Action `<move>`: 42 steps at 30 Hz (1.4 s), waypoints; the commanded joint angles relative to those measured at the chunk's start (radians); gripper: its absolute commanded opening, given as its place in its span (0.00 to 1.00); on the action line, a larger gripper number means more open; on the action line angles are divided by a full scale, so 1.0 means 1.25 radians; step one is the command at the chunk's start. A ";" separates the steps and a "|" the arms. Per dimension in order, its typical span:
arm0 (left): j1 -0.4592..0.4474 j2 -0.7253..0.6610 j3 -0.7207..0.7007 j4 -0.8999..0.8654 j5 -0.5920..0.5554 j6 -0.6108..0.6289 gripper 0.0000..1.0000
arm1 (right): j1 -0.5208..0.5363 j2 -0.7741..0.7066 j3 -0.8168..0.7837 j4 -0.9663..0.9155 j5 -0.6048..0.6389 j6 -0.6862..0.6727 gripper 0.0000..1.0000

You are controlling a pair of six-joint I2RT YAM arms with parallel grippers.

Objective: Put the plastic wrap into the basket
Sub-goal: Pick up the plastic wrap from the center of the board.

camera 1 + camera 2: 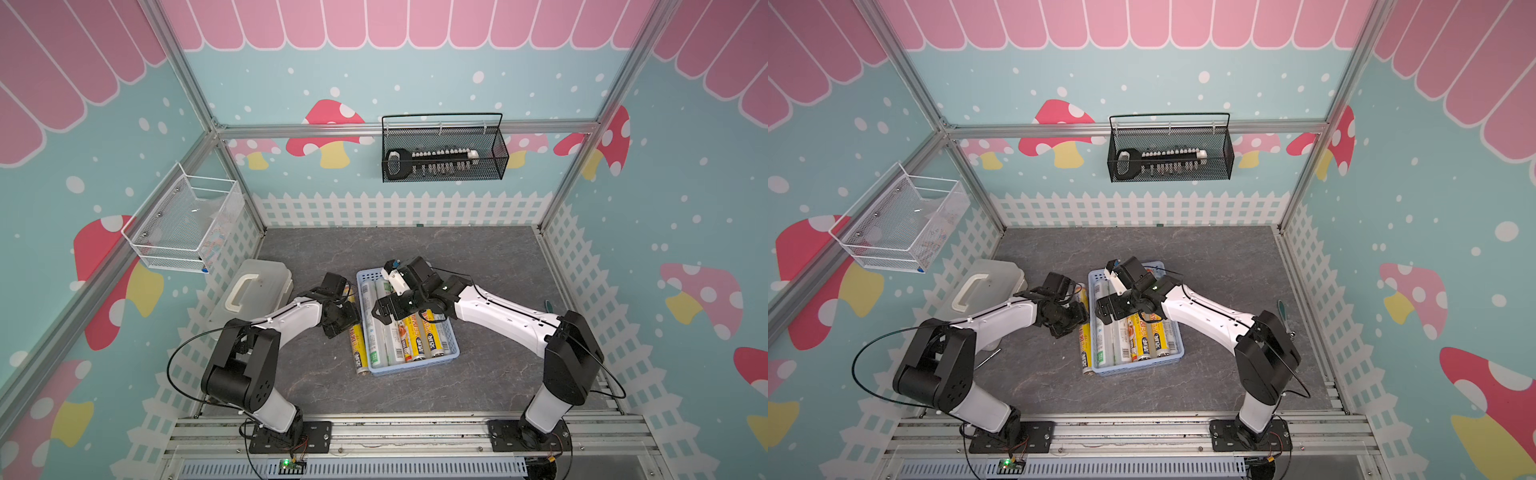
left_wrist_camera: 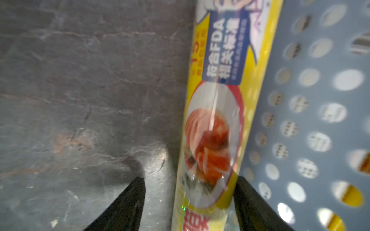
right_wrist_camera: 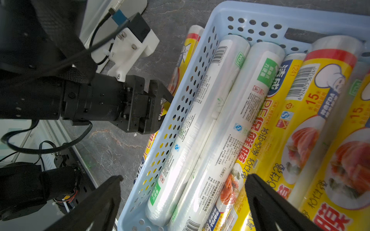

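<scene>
- While your left gripper (image 2: 190,178) sits low over the table (image 2: 80,100), its two black fingers (image 2: 128,204) stand apart on either side of one yellow-labelled roll (image 2: 216,120); they straddle it and are not clamped on it
- The finger on the basket side looks to be touching that roll, in the narrow space between it and the perforated wall of the basket (image 2: 300,120)
- The other finger stands clear of the roll, and you can see bare table in the gap between them
- That roll (image 1: 358,353) (image 1: 1086,353) lies flat on the table, outside the basket, just beside its long wall and parallel to it
- In both top views it runs on past the fingers toward the near end of the basket
- Your right gripper (image 3: 185,176) hangs over the basket with its fingers (image 3: 270,200) spread wide and nothing between them
- Beneath and ahead of those fingers, the rest of the plastic wrap (image 3: 230,130) lies inside the basket, lengthwise and side by side
- The white rolls with green print (image 3: 200,120) lie on the side nearest your left fingers
- The yellow rolls with food pictures (image 3: 310,124) fill the side away from them
- The left fingers reach the outer face of the basket wall (image 3: 180,100) about halfway along it, well short of either slot handle
</scene>
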 commanded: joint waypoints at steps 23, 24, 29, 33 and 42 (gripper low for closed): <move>-0.042 0.006 0.000 -0.079 -0.089 0.031 0.70 | 0.008 0.015 0.031 0.006 -0.011 0.006 0.99; -0.043 0.010 0.002 -0.082 -0.091 0.032 0.70 | 0.008 0.009 0.019 0.009 -0.006 0.009 0.99; -0.055 0.034 0.021 -0.111 -0.123 0.033 0.67 | 0.007 -0.015 -0.020 0.013 0.013 0.009 0.99; -0.057 0.024 0.011 -0.114 -0.153 0.007 0.62 | 0.007 -0.022 -0.020 0.007 0.022 0.004 0.99; -0.059 -0.081 -0.001 -0.113 -0.216 -0.020 0.30 | 0.006 -0.029 -0.022 0.008 0.032 0.002 0.99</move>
